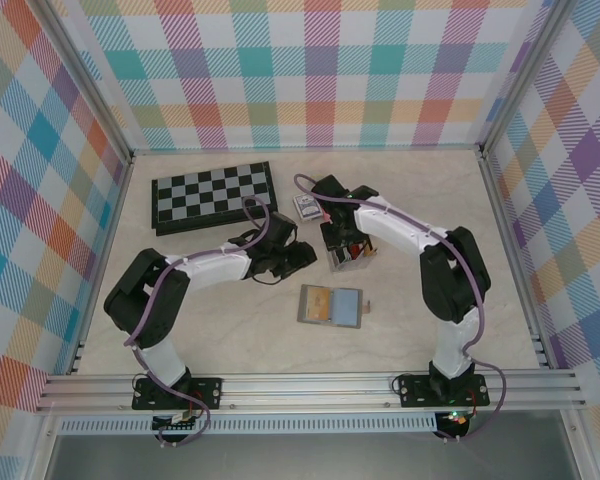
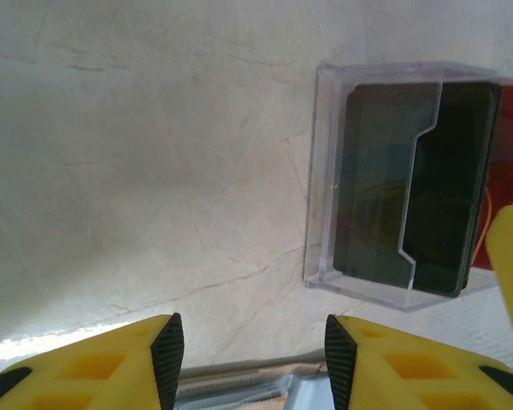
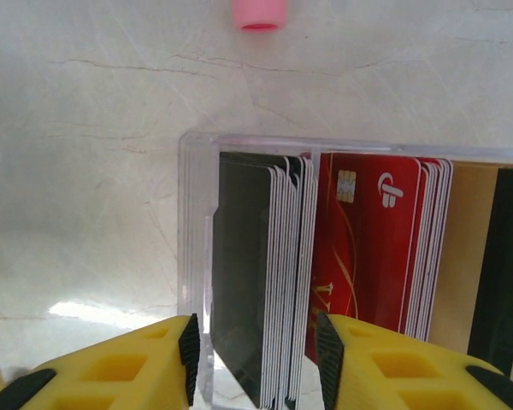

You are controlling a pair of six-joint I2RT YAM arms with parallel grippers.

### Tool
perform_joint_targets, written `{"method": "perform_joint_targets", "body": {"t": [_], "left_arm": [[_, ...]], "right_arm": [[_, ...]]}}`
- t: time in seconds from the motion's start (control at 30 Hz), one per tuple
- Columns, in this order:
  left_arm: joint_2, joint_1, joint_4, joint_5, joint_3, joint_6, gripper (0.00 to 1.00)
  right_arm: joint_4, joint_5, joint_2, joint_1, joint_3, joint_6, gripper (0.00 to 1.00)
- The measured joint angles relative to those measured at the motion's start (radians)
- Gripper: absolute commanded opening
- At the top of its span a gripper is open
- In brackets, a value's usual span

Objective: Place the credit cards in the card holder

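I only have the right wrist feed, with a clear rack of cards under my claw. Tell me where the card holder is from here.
Observer: The card holder lies open and flat on the table, nearer the arm bases than the clear rack.
Operator: Give me the left claw's position.
Observer: The left claw is open and empty, just left of the rack.
Operator: Report what else is on the table.
Observer: A chessboard lies at the far left, and a small patterned card box sits just beyond the rack.
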Motion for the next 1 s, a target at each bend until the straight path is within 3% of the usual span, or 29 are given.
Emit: {"method": "perform_joint_targets", "body": {"t": [0.77,1.0], "left_arm": [[-0.03,0.017,0.007,-0.029,-0.049,-0.021,0.52],[-0.03,0.017,0.007,-0.029,-0.048,-0.021,0.52]], "right_arm": [[-0.092,0.243,0.163,0.059,0.109,-0.006,0.42],[-0.093,0.272,0.163,0.059,0.109,-0.008,0.34]]}}
